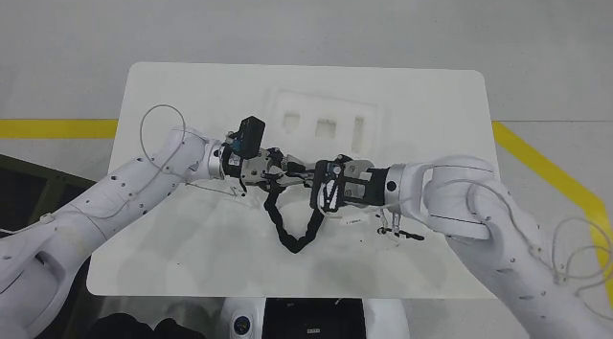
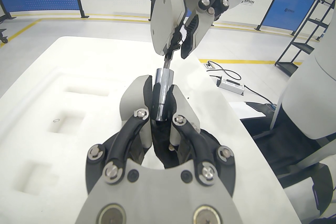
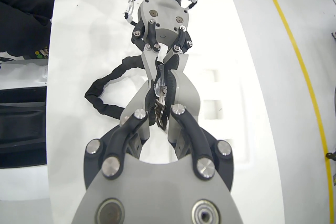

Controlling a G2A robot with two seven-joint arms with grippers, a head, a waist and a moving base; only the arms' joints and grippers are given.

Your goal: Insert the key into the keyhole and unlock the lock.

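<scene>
Key (image 2: pixel 167 60): pinched by its head in the right claw (image 2: pixel 174 52), blade pointing at the lock; blade tip sits in the keyhole (image 3: pixel 161 90) on the cylinder's end face. How deep it goes, cannot tell.
Lock (image 2: pixel 163 88): chrome cylinder, held off the counter over its middle, clamped across its body by the left claw (image 2: pixel 160 83). Keyhole end faces the right claw.
Left claw: closed tight on the lock, both fingers (image 2: pixel 181 101) pressed to the cylinder's sides. It comes in from the counter's left in the top view.
Right claw: closed on the key's head, fingers nearly together. It comes in from the counter's right, nose to nose with the left claw and almost touching it.
Cable (image 1: pixel 287 229): black sleeved loop attached to the lock, hanging from under the two claws toward the counter's near edge. Whether its low end rests on the counter, cannot tell.
Counter (image 1: pixel 192 90): white, rounded corners.
Foam tray (image 1: pixel 287 100): white, on the far half of the counter behind the claws, with rectangular recesses cut in it.
Small dark bits (image 1: pixel 400 232): a cable and connector fitted to the right arm, not lying on the counter.
</scene>
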